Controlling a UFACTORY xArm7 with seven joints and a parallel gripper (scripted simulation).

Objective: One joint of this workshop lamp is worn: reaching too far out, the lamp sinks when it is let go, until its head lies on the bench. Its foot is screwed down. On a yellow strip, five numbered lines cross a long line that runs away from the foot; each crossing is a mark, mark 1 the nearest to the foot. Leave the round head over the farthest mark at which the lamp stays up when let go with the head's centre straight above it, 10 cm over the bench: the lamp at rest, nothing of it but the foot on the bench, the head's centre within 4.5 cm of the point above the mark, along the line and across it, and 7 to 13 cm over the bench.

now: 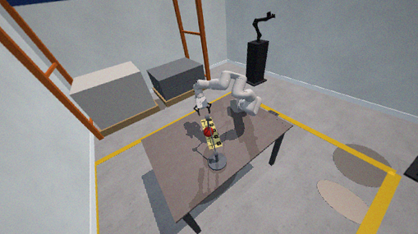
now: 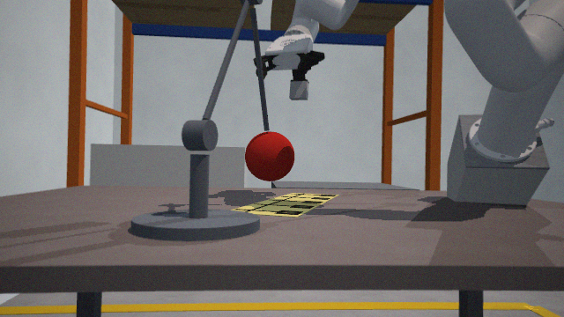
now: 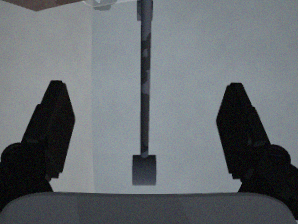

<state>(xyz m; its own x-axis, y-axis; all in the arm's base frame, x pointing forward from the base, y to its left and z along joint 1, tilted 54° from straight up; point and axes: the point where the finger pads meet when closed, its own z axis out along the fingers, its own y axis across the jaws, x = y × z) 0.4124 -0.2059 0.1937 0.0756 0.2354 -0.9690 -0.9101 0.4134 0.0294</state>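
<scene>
The lamp's grey round foot (image 1: 217, 162) (image 2: 194, 230) stands on the bench. Its lower arm (image 2: 226, 66) leans up to a high joint, and its outer arm (image 2: 261, 84) slopes down to the red round head (image 1: 208, 132) (image 2: 270, 156). The head hangs clear of the bench. The yellow strip (image 1: 218, 146) (image 2: 247, 209) runs away from the foot; which mark lies under the head I cannot tell. My gripper (image 1: 204, 112) (image 2: 280, 83) (image 3: 146, 100) is open, higher than the head and beyond it from the foot. In the wrist view a lamp rod (image 3: 145, 115) and joint block (image 3: 144, 171) show between the fingers, ungripped.
The robot's base (image 2: 498, 182) stands on the bench (image 1: 176, 176) (image 2: 352, 246), to the right in the exterior view. Orange rack posts (image 1: 201, 23) (image 2: 434, 88) and grey boxes (image 1: 111, 102) (image 1: 178, 77) are beyond the bench.
</scene>
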